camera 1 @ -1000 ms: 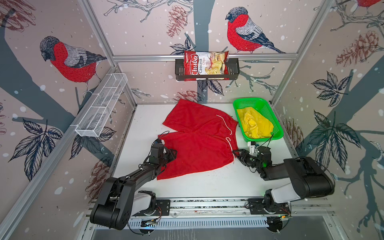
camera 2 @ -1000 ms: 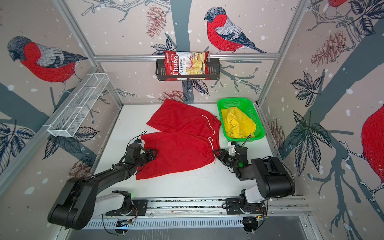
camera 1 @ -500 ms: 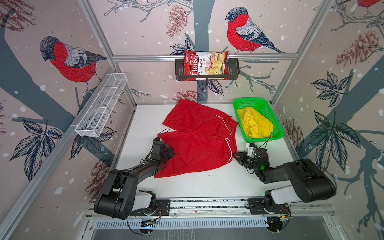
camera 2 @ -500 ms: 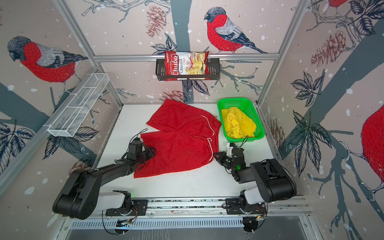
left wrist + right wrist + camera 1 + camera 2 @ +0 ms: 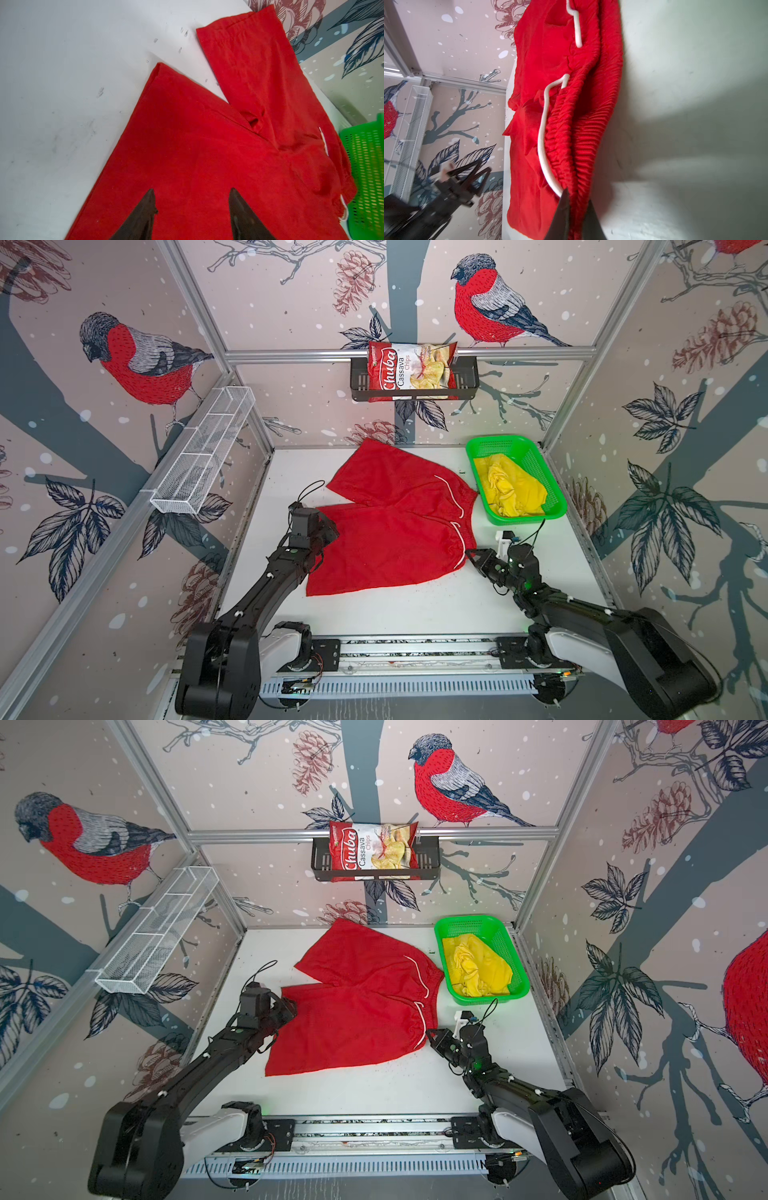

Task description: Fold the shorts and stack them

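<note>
Tight-shut right gripper (image 5: pixel 577 195) pinching gathered waistband of red shorts (image 5: pixel 395 539) at near right corner, just beside white drawstring (image 5: pixel 542 135). Left gripper (image 5: pixel 192 190) with jaws standing well apart, low over near leg close to its left hem; touching cloth or not, cannot tell. Red shorts spread flat on white table (image 5: pixel 415 610), legs pointing left, waistband to right. Yellow shorts (image 5: pixel 511 489) crumpled inside green basket (image 5: pixel 528 517) at far right.

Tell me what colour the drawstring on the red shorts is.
White. The drawstring shows best in the right wrist view, lying on the red shorts.
</note>
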### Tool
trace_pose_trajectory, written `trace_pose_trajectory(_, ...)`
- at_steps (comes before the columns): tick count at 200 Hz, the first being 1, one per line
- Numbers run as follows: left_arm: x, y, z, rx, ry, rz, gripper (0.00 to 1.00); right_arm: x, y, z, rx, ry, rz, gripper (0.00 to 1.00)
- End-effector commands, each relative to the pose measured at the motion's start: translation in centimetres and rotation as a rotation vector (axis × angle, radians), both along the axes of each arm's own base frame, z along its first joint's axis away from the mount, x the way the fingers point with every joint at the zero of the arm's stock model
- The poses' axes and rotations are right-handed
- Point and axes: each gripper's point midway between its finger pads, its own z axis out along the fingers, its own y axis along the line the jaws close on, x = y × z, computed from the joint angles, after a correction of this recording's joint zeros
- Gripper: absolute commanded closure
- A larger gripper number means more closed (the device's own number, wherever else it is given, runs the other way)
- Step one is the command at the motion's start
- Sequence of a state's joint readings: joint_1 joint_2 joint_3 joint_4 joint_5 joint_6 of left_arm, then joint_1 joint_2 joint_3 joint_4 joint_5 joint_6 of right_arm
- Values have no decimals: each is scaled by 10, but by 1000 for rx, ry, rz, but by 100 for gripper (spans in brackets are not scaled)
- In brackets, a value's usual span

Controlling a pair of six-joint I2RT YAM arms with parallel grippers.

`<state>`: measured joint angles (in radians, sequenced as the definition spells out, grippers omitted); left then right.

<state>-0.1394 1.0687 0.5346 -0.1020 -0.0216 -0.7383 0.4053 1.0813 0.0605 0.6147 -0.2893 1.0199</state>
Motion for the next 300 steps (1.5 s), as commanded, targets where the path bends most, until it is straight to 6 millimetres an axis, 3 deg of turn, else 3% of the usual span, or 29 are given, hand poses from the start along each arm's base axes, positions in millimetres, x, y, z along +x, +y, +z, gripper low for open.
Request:
trace_pose_trajectory(1, -33, 13, -14, -45, 138, 130, 45, -1, -2, -2, -22, 7, -10, 87)
trace_pose_trajectory(51, -78, 10, -38, -209, 334, 293, 45, -2, 1, 3, -41, -1, 11, 86)
trace_pose_trajectory(112, -126, 17, -65, -232, 574, 474, 44, -2, 0, 5, -66, -6, 11, 86)
trace_pose_trajectory(200, -133, 33, -88, -188, 594, 537, 45, 2, 1, 10, -83, -16, 14, 86)
trace_pose_trajectory(265, -154, 23, -98, -218, 728, 539, 44, 1, -1, 10, -89, -16, 9, 86)
trace_pose_trajectory(300, -160, 20, -91, -254, 709, 542, 44, 1, -2, 10, -94, -16, 2, 86)
